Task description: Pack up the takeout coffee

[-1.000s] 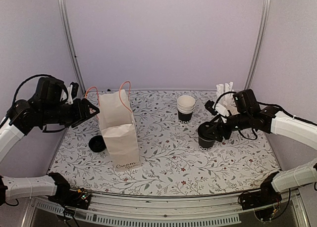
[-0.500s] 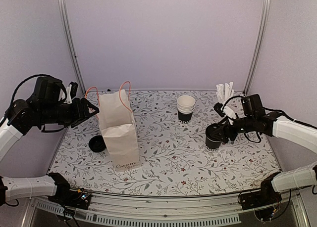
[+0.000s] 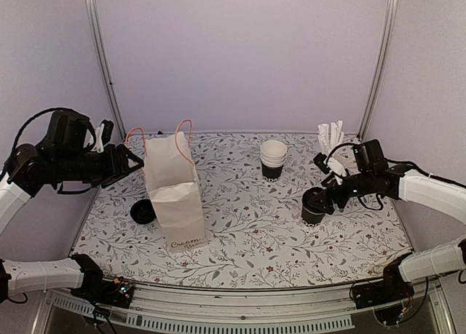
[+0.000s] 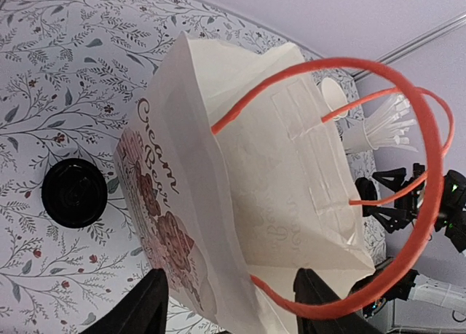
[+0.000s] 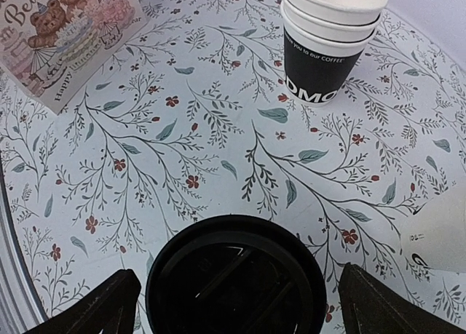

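The takeout coffee (image 3: 312, 207), a small cup with a black lid, stands on the table at the right. In the right wrist view its lid (image 5: 237, 276) lies between my right gripper's fingers. My right gripper (image 3: 321, 200) is open, with a finger on each side of the cup and a small gap to the lid. A white paper bag (image 3: 176, 196) with orange handles stands upright at the left. My left gripper (image 3: 133, 161) is open at the bag's top left. In the left wrist view the bag's rim (image 4: 240, 167) and an orange handle (image 4: 429, 203) pass between the fingers.
A loose black lid (image 3: 143, 212) lies on the table left of the bag. A stack of nested lidless cups (image 3: 273, 158) stands at the back middle. A white cup with pale sticks (image 3: 331, 139) stands behind the right gripper. The cell walls close in on both sides.
The right gripper and the lidded cup shifted right. The left gripper drew slightly left at the bag's handle. The bag has not moved.
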Controlling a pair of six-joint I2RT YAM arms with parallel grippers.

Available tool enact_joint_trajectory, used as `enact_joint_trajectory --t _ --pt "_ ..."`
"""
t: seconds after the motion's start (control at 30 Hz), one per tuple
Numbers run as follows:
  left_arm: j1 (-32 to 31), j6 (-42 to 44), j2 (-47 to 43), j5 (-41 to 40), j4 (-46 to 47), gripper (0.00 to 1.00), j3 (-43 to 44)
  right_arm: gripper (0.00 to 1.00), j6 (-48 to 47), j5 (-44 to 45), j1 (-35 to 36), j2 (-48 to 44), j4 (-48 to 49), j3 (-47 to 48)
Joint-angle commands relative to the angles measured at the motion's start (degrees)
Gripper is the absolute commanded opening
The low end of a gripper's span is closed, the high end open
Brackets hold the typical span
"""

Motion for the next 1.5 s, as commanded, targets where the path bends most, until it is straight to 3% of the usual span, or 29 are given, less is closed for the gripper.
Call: enact_joint_trajectory --t 0.0,0.2,0.37,0.9,1.1,1.33,1.47 --pt "0.6 0.4 0.6 2.2 -2.0 0.61 3.2 0.99 0.4 1.0 -0.4 -6.5 -2.5 2.0" --pt "0.3 -0.8 2.4 3.5 -2.1 0.62 4.0 0.99 -0.4 1.4 -4.1 -16.0 0.8 -2.2" --pt "0.3 0.1 5.5 1.7 -2.4 0.58 4.5 0.99 0.4 -0.9 -7.8 -16.3 0.6 -1.8" --pt "-0.4 6.6 17.8 -1.2 -5.1 0.0 12.6 0.99 -1.3 0.2 -8.2 -15.7 1.1 -2.2" --pt "-3.0 9.4 19.9 -0.1 -5.3 0.0 16.1 0.99 -1.5 0.1 -8.3 -15.6 1.0 -2.1" --pt "-9.4 16.4 24.8 11.4 -3.5 0.0 22.3 0.99 -2.0 -0.5 -8.2 -15.4 0.9 -2.0" --pt "-13.1 20.9 29.3 12.0 -6.4 0.0 27.2 0.99 -2.8 -1.6 -8.2 -15.8 0.6 -2.0"
